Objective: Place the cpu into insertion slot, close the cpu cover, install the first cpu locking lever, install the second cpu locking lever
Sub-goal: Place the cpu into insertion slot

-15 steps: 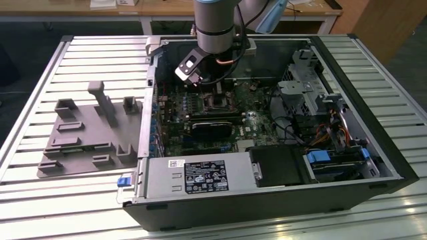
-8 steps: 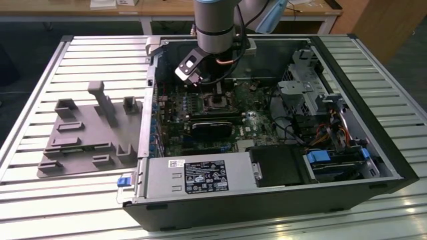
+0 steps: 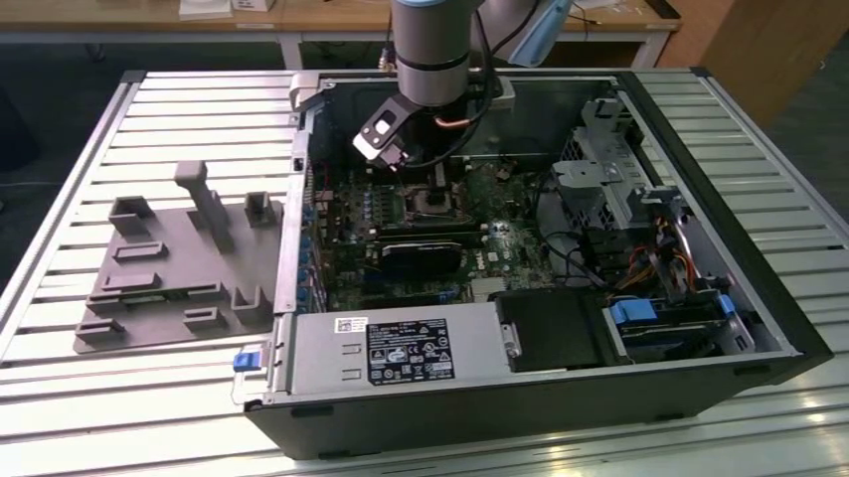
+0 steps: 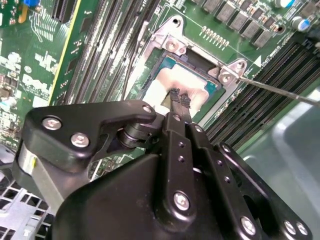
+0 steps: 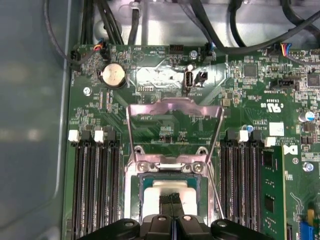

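Note:
The cpu [image 5: 165, 189], a flat silver-grey square, lies inside the insertion slot [image 5: 170, 167] of the green motherboard; in the second wrist view the cpu [image 4: 165, 82] sits within the slot's silver rim [image 4: 172, 45]. The cpu cover [image 5: 172, 106], a thin metal frame with a window, stands open behind the slot. My gripper [image 5: 173, 198] is shut, its two black fingertips pressed together just over the cpu's top, holding nothing. The second wrist view shows the gripper [image 4: 179, 97] the same way. In the exterior view the gripper [image 3: 431, 187] hangs over the slot [image 3: 427, 203].
Long black memory slots [image 5: 95, 190] flank the socket on both sides. A thin wire lever [image 4: 280, 91] juts out beside it. A black card [image 3: 422, 256], a power supply [image 3: 398, 353] and drive bays [image 3: 663, 318] crowd the case. A grey fixture [image 3: 173, 268] lies at the exterior view's left.

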`<state>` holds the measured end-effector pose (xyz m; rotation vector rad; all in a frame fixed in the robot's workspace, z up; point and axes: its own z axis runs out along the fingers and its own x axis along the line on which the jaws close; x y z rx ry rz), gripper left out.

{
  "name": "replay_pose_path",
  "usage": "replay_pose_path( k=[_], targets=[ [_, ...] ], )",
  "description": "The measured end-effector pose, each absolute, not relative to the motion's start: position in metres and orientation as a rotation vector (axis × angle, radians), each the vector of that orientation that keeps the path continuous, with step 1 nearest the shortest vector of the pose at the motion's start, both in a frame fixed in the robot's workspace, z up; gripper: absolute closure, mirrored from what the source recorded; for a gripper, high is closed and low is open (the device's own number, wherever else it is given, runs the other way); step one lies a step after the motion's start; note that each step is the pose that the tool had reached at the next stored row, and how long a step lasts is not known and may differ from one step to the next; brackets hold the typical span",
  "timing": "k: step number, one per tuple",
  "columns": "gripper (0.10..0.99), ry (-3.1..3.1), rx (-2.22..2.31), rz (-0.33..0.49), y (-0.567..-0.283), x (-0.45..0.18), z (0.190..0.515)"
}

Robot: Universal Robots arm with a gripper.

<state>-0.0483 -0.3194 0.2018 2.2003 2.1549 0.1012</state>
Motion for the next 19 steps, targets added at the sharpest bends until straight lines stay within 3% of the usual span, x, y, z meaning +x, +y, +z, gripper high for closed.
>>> replay_pose_path(
  k=[19],
  targets=[
    [0.984, 2.119, 2.231, 0.097, -0.3194, -0.0482, 0.2058]
  ],
)
